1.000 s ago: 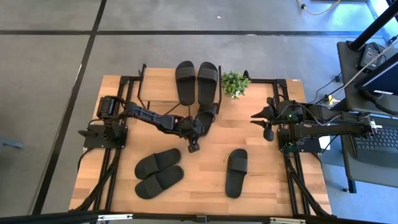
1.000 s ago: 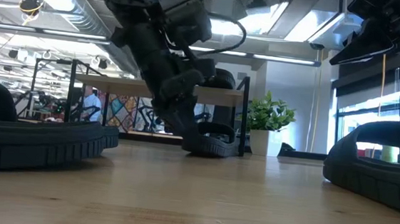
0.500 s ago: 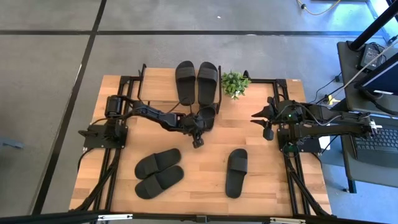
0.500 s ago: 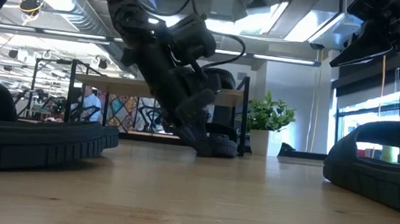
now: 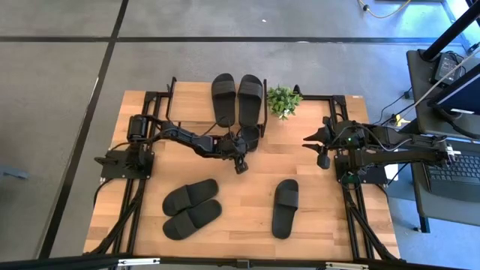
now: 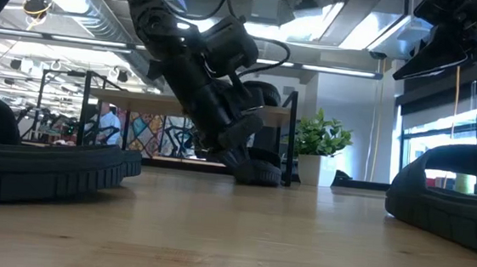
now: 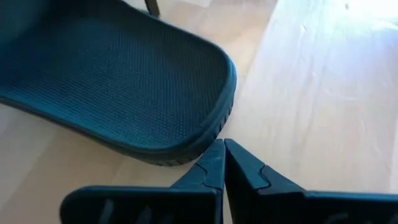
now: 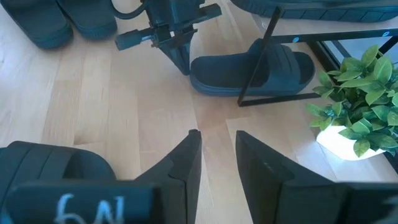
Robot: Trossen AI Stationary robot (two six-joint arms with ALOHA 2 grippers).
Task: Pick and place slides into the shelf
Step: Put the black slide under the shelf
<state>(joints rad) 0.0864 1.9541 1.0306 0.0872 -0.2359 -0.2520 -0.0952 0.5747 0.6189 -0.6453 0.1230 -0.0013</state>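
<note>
wooden tabletop (image 5: 255,217): left gripper (image 5: 240,166) pressed together, touching slide (image 5: 248,139) half under shelf (image 5: 196,96); right gripper (image 5: 324,161) slightly spread, well right of shelf.

overhead, table-level and wrist cameras share the table (image 5: 315,217).

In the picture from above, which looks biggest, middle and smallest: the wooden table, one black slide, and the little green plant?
1. The wooden table looks biggest by far.
2. The lone slide comes next.
3. The plant looks smallest, though not much smaller than the slide.
</note>
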